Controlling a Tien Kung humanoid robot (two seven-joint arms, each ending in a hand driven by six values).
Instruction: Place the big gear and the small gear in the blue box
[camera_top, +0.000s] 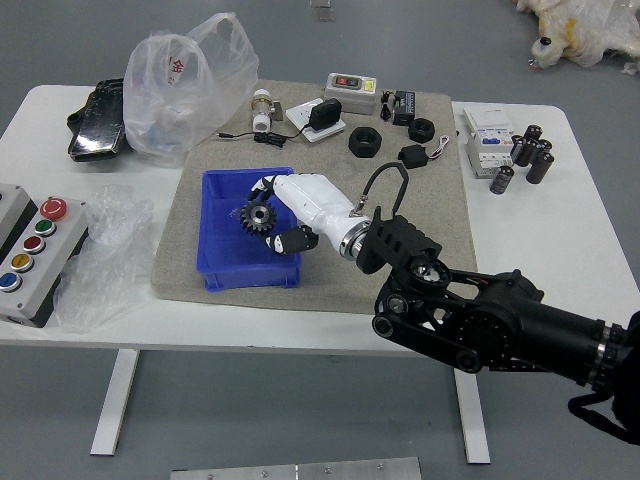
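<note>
My right hand (268, 215) reaches in from the right over the blue box (248, 277). Its fingers and thumb are closed around the edge of the big gear (258, 217), whose toothed face with a centre hole is turned up toward the camera. The gear is above the box's inside; whether it touches the floor of the box cannot be told. The small gear is not visible, and the hand covers the right part of the box.
A plastic bag (190, 85) stands behind the box at the left, with a button panel (45, 250) at the left edge. Black rings (365, 142), a small bottle (262, 110) and a cabled adapter (325, 114) lie behind on the grey mat (340, 280).
</note>
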